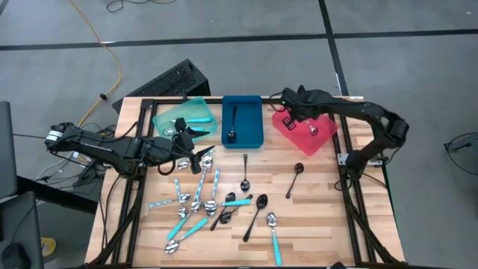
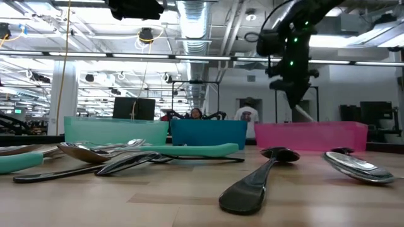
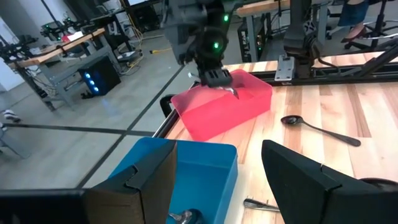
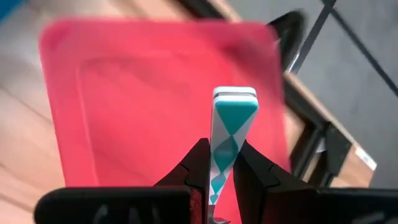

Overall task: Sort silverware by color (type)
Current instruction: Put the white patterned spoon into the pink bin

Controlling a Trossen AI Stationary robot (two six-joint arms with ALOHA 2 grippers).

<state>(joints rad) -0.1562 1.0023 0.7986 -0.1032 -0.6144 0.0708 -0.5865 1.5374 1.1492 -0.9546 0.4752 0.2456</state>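
While the right gripper (image 4: pixel 222 163) pinches a teal-handled spoon (image 4: pixel 231 134) above the red tray (image 1: pixel 290 134), the left gripper (image 1: pixel 202 157) waits spread near the blue tray (image 1: pixel 258 119); more spoons (image 1: pixel 216 205) lie scattered on the table (image 1: pixel 321 217).

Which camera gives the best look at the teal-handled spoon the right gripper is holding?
The right wrist view: the teal patterned spoon handle is in plain sight, pinched in the right gripper above the red plastic tray. The left wrist view shows only its metal end; the high and low views barely show it.
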